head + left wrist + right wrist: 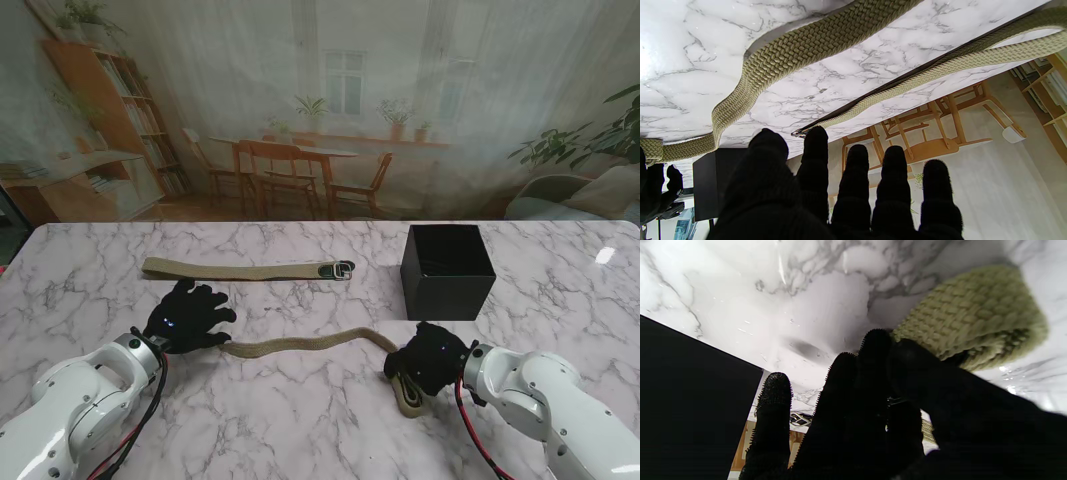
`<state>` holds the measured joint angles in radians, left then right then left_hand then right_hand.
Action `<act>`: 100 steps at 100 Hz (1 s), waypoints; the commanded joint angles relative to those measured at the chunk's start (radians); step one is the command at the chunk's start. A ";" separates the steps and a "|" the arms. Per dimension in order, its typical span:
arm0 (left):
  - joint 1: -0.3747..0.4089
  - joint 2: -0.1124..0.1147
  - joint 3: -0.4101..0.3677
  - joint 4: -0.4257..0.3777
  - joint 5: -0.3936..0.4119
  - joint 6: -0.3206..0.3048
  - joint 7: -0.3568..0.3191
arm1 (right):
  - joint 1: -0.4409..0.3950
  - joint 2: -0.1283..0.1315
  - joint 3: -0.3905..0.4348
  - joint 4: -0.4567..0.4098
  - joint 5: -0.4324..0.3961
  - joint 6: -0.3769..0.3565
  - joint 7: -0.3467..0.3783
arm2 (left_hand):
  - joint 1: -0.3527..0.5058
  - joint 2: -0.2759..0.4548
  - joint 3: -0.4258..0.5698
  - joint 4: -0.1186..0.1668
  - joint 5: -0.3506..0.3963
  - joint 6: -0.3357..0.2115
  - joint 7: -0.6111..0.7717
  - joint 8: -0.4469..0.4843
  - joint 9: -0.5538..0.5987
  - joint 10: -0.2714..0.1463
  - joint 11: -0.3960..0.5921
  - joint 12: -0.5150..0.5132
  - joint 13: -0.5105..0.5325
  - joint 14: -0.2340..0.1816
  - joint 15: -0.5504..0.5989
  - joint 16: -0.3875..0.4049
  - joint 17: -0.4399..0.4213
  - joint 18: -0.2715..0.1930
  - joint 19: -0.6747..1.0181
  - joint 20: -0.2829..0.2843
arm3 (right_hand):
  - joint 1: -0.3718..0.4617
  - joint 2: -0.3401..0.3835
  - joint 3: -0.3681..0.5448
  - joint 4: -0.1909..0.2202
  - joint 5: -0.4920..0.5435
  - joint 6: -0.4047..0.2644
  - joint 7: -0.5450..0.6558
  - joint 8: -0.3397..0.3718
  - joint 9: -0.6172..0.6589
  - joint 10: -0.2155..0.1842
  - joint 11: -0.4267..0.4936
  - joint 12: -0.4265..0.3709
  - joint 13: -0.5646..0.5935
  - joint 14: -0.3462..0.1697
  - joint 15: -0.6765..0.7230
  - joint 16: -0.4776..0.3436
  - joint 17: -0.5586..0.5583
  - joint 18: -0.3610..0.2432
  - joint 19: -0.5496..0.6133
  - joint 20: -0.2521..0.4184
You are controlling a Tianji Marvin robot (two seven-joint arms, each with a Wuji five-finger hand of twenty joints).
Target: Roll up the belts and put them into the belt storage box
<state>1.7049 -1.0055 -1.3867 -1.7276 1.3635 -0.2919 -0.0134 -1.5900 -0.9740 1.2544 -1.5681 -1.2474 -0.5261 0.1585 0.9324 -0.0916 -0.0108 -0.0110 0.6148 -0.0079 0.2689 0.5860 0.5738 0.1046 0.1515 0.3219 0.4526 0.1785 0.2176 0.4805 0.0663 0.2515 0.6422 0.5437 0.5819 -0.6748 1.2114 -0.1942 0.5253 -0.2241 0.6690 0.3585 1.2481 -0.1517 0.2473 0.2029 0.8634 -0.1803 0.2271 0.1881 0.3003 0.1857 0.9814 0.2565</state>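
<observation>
Our white marble bench (300, 420) fronts a café backdrop (320, 100) — our right robot hand (428, 358) grips the nearer belt (300, 345), our left robot hand (185, 318) spreads empty beside it, the black box (447, 270) farther from us.

backdrop: printed room | bookshelf (110, 100) left | wooden dining table (285, 152) with chairs | window (343, 82) | white marble tabletop (300, 420)

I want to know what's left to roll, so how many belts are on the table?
2. One belt lies straight on the far side, left of the black box. The nearer belt runs between both hands. None seem hidden.
</observation>
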 commanded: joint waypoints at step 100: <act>0.001 -0.001 0.003 -0.001 0.001 0.001 -0.019 | 0.018 -0.024 -0.060 0.116 0.056 0.052 -0.225 | 0.004 0.033 -0.006 -0.008 0.025 0.016 -0.006 0.003 0.021 0.016 -0.011 0.004 0.009 0.017 -0.006 0.000 -0.020 0.045 -0.030 0.004 | -0.032 0.070 -0.163 -0.074 0.133 -0.155 0.574 -0.067 -0.185 0.093 0.312 0.157 0.004 0.148 0.124 0.152 0.025 0.215 0.025 0.116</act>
<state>1.7051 -1.0054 -1.3857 -1.7278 1.3633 -0.2919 -0.0167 -1.5742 -0.9951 1.1950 -1.4566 -1.1792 -0.4774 -0.0647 0.9324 -0.0916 -0.0108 -0.0110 0.6148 -0.0077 0.2689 0.5860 0.5738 0.1046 0.1515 0.3219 0.4526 0.1786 0.2176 0.4805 0.0662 0.2517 0.6421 0.5437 0.5122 -0.6986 0.9986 -0.2899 0.5745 -0.3370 1.0692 0.2711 0.9735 -0.0051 0.4619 0.3116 0.8275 -0.0032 0.2953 0.3186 0.3168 0.3869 0.9836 0.3511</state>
